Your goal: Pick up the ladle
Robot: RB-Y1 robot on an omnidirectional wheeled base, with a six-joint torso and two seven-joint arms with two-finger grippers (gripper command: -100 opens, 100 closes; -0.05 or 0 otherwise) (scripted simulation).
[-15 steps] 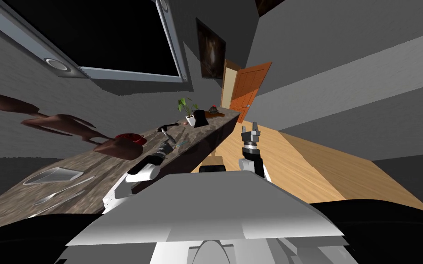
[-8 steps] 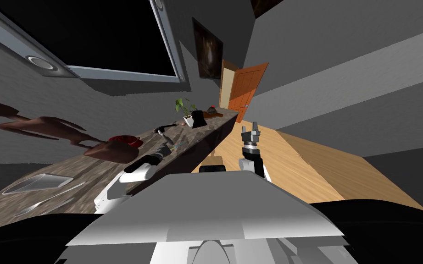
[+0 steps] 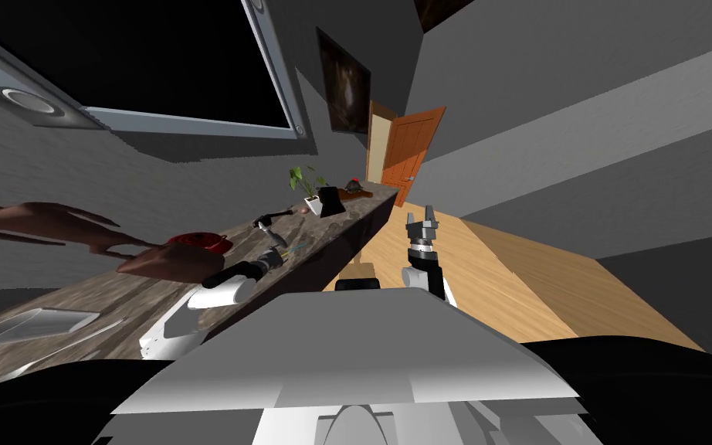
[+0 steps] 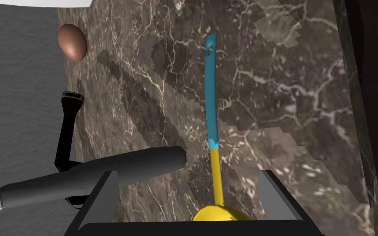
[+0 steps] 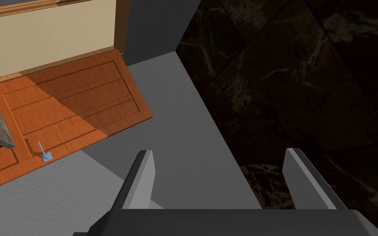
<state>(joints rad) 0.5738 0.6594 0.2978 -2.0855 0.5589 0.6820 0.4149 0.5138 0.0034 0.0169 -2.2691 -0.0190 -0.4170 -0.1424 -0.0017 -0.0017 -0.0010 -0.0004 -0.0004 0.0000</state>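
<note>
countertop of brown marbled stone (image 3: 115, 293) runs along the grey wall on my left, and the left arm reaches out over it. close to the wall lies a small brown egg (image 4: 72, 42). nearer the hand, a slim black-handled utensil (image 4: 67, 131) lies partly under a thick dark grey rod with a white end (image 4: 94, 174), whose rounded tip stops just short of the ladle. the left gripper (image 4: 190, 192) hangs low over the stone with its two fingers spread wide and gripping nothing. between them sits the yellow bowl of the ladle with the teal handle (image 4: 211, 119), closer to the finger on the counter-edge side, and neither finger touches it. its yellow stem leaves the bowl, turns teal and runs straight away from the gripper, flat on the stone, ending in a small hanging hole. further right, past the counter's dark front, the right gripper (image 3: 422, 216) is held over the pale wooden floor (image 3: 501, 286). its fingers (image 5: 143, 176) stand apart with nothing between them, facing an orange-brown panelled door (image 5: 69, 106).
</note>
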